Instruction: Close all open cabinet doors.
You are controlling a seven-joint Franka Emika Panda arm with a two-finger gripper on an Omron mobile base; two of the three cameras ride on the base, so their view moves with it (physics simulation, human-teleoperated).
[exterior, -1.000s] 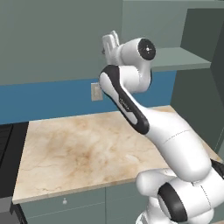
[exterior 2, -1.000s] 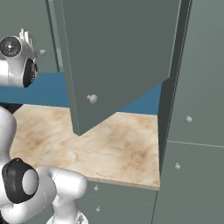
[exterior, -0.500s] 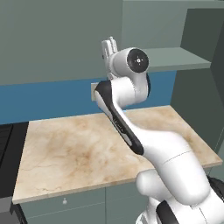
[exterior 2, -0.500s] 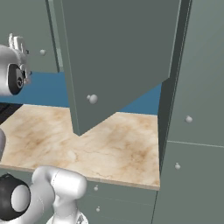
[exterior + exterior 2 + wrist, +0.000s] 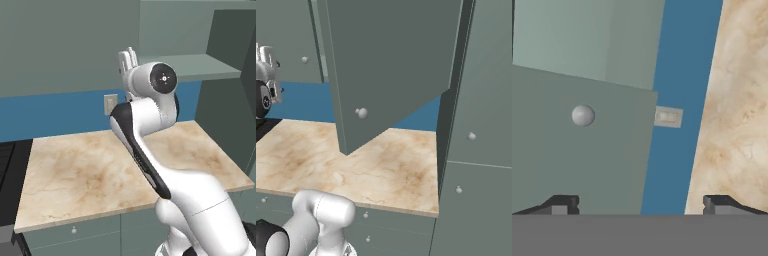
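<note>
A: One cabinet door (image 5: 388,65) hangs swung wide open over the marble counter (image 5: 381,165), its round knob (image 5: 361,113) at the lower corner.
B: And the gripper (image 5: 641,204)?
A: It is raised before the wall cabinets, fingers spread apart with nothing between them. Beyond its tips is a closed door (image 5: 577,150), then the blue wall's outlet (image 5: 667,117).

One open cabinet door (image 5: 391,65), several closed cabinet doors (image 5: 286,40), one marble surface (image 5: 90,172), one wall outlet (image 5: 110,104), and several drawer knobs (image 5: 365,215) show.
</note>
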